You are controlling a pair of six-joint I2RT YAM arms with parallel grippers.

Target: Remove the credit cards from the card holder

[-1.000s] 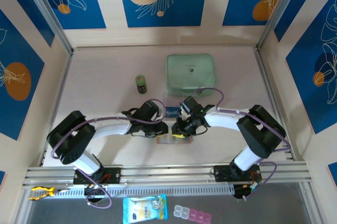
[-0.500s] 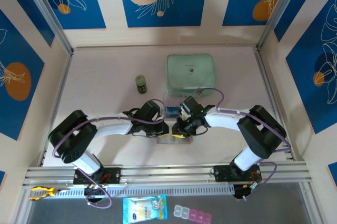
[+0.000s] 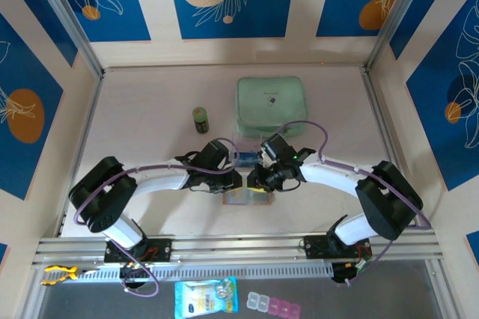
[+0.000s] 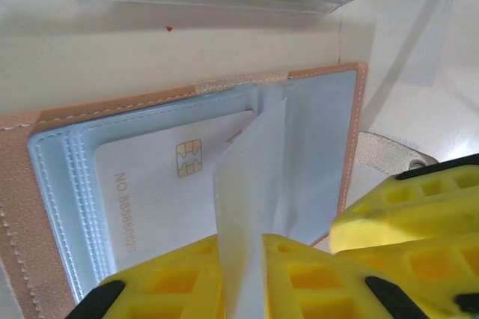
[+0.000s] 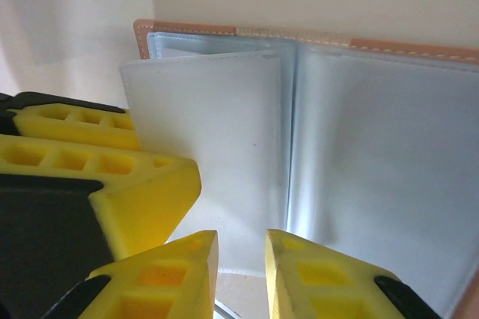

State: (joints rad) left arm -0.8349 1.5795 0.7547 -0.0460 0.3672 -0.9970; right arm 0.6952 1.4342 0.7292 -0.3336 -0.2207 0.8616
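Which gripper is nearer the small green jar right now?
Left. The left gripper, pinching a clear pocket of the card holder, sits toward the bases and right of the jar; the right gripper is at the holder's other side, farther off.

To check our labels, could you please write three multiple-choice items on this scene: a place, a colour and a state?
1. The mint-green zip case lies where from the tan leather-like bifold card holder? A nearer the arm bases B farther back C underneath
2. The thin rectangular chip card in its pocket is: A white B red C black
3. The holder is: A folded shut B open C zipped
B: the case sits nearer the back wall. A: its face is white. B: its clear inner pockets show.
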